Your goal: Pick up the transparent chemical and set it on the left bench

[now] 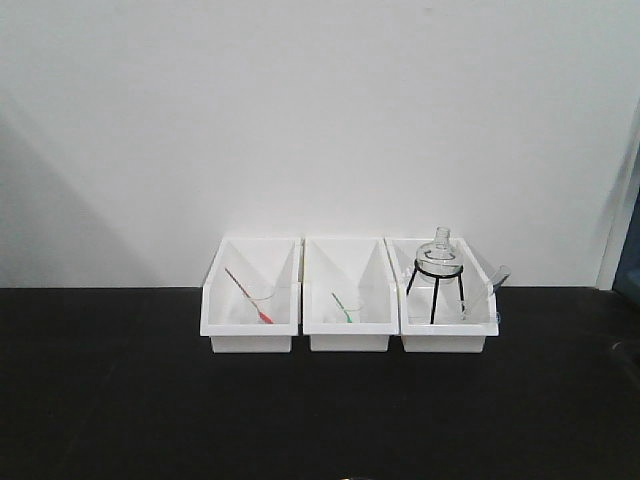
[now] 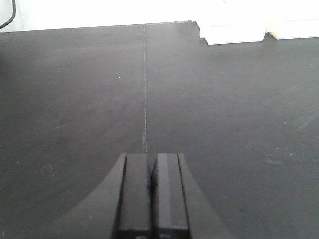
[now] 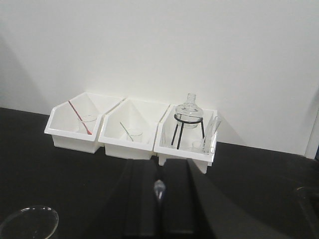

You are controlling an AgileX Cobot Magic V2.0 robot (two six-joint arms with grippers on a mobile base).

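- You find the transparent chemical (image 3: 198,146) ahead of the right gripper (image 3: 158,164) and a little to its right, well apart from it. It is a small clear beaker, and its whitish stick (image 3: 214,128) leans to the right.
- It stands in the right bin (image 3: 202,157), just beside a black tripod (image 3: 188,130) that carries a round flask (image 3: 189,107).
- Your right gripper has its fingers almost together. In the thin slit one small pale bit shows, and I cannot tell what it is.
- Ahead and to the left of this gripper are the middle bin (image 3: 124,148) with the green-stick beaker (image 3: 133,134) and the left bin (image 3: 70,141) with the red-stick beaker (image 3: 87,123).
- Near its lower left, a clear glass rim (image 3: 27,219) is cut by the edge of the view.
- Your left gripper (image 2: 151,157) is closed, fingers touching, with nothing between them. It is over the bare left bench (image 2: 75,99), and a thin seam (image 2: 145,89) runs straight ahead of it.
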